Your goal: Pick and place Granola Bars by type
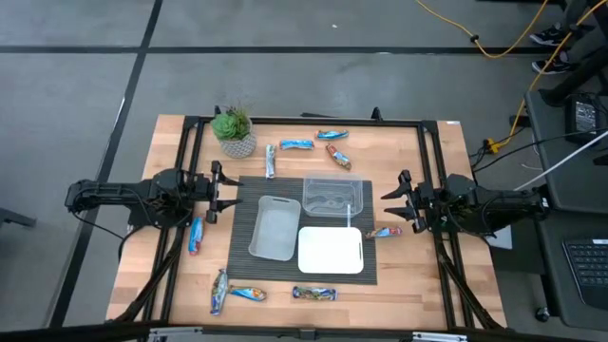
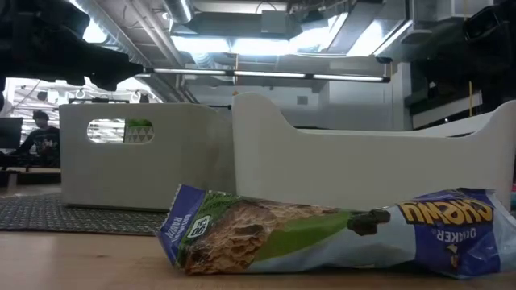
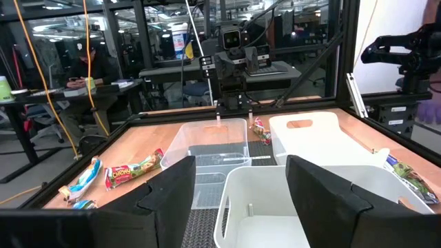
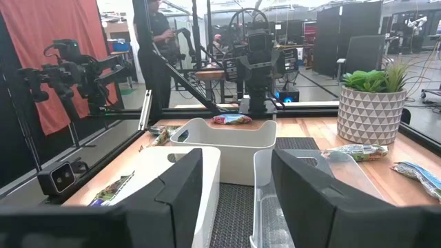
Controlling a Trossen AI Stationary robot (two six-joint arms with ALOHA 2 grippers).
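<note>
Granola Bars are distributed around the bench, and none is seen inside any tray, so the sorting is judged not yet begun. Three bars lie along the near edge, one beside the left gripper at the mat's left side, one just beside the right gripper at the mat's right edge, and four near the far edge, between the potted plant and the clear tray. The grey tray, the clear tray and the white tray are grouped on the dark mat at the bench centre; as far as the high view shows, all three hold no bar. All nine visible bars are therefore left to be picked and placed by type. The left arm is extended horizontally from the left side, its gripper level at the mat's left edge with the fingers spread apart and holding nothing. The right arm is extended likewise from the right side, its gripper facing the trays, with the fingers also spread apart and holding nothing.
</note>
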